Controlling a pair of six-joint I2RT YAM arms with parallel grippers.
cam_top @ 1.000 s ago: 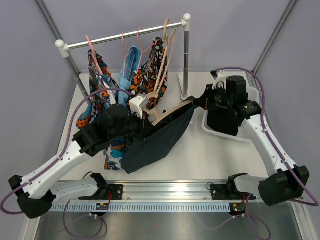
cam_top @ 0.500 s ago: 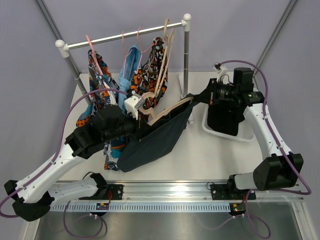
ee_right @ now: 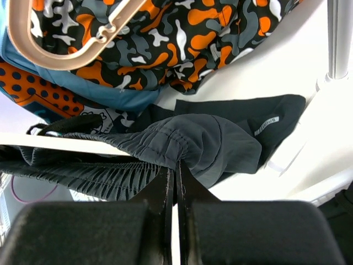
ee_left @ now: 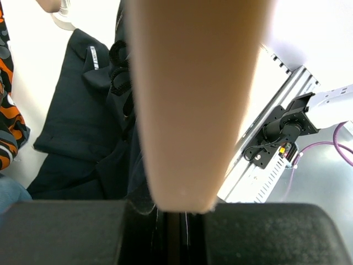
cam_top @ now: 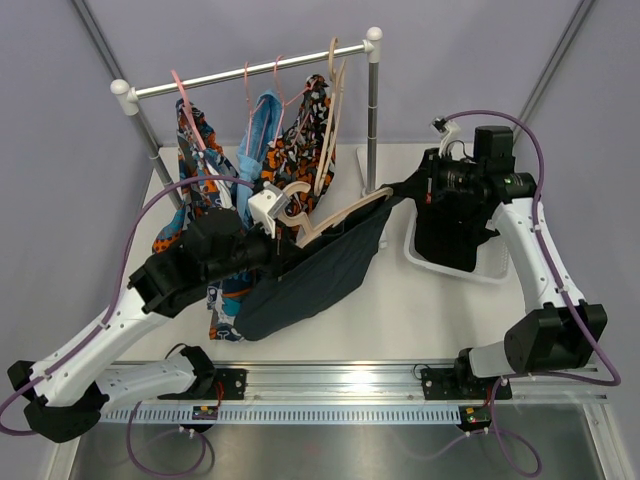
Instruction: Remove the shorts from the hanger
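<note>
Midway, left gripper [ee_left: 177, 214] clamps the hanger [ee_left: 193, 99], right gripper [ee_right: 175, 175] pinches the black shorts [ee_right: 220, 144]; next, they likely need pulling clear.

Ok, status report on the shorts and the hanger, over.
Left fingers shut on beige hanger. Right fingers shut on waistband of black shorts. Shorts not yet off hanger, stretched between arms. Other garments hang close behind.

1. The stretched shorts [cam_top: 310, 280] are plain and very dark, between navy and black.
2. The camouflage shorts [ee_right: 182, 33] carry orange, black, grey and white blotches.
3. The hanger [cam_top: 340, 215] is pale beige.
4. One hanging garment [cam_top: 262, 125] is plain light blue.
5. The counter [cam_top: 440, 310] is white.
</note>
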